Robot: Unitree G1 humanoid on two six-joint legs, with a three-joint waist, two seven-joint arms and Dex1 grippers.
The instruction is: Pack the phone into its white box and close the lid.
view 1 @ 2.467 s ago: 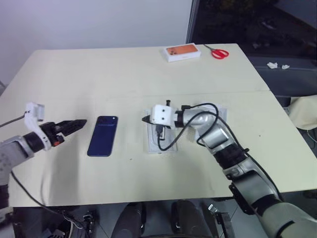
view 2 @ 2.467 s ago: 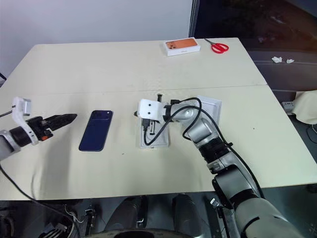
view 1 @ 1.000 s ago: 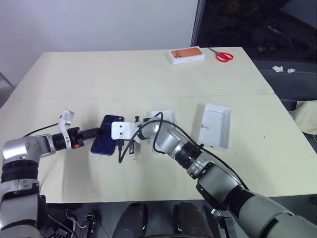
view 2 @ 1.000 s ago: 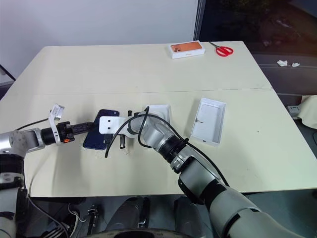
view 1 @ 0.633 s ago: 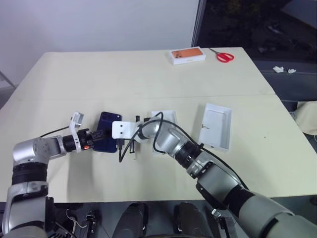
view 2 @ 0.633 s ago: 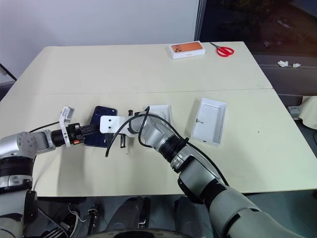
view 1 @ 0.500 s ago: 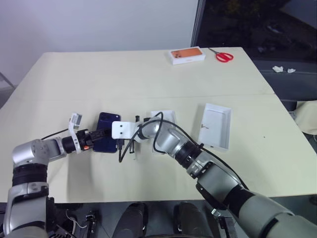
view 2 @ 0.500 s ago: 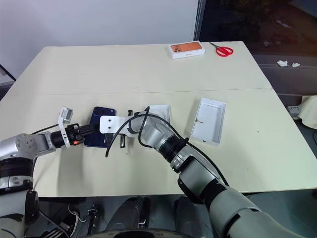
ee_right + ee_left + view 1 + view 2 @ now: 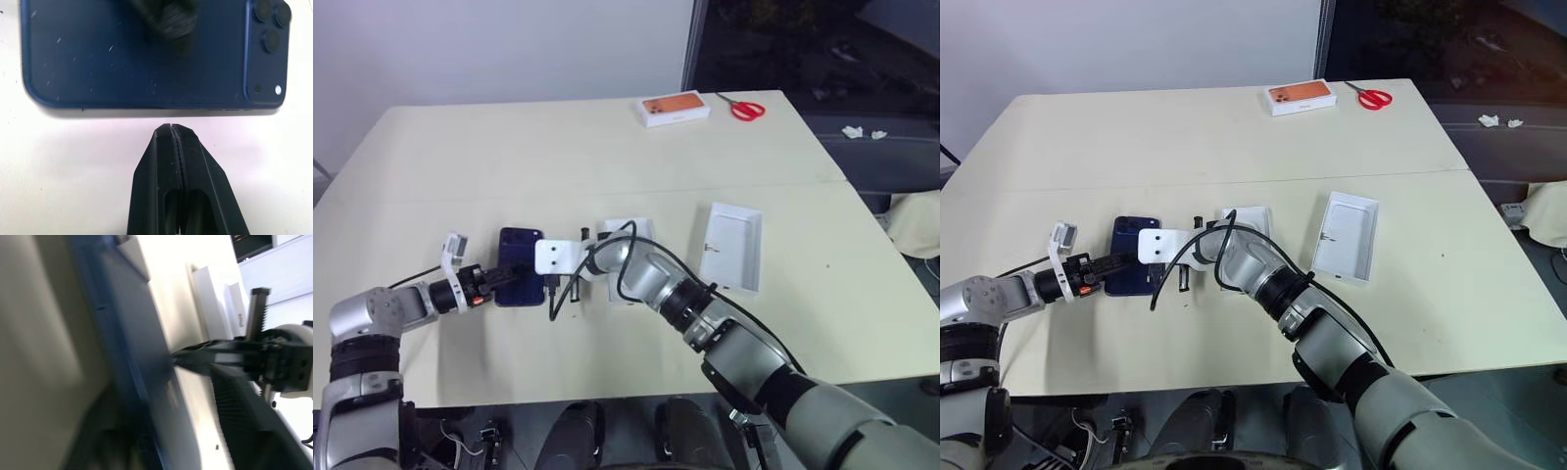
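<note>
Navy and glossy, the phone [image 9: 519,266] lies flat on the table [image 9: 607,147], left of the white box [image 9: 628,235], with the lid [image 9: 732,248] lying inside-up well to the right of both. My left gripper [image 9: 505,275] reaches in from the left with its 2 fingers over the phone's near left edge, seemingly closing on it, though I cannot tell whether they grip it yet. My right gripper [image 9: 171,129] has its fingers pressed together, empty, the tips just beside the phone's right long edge; far across the table sit an orange-topped box [image 9: 671,108] and red scissors [image 9: 741,106].
</note>
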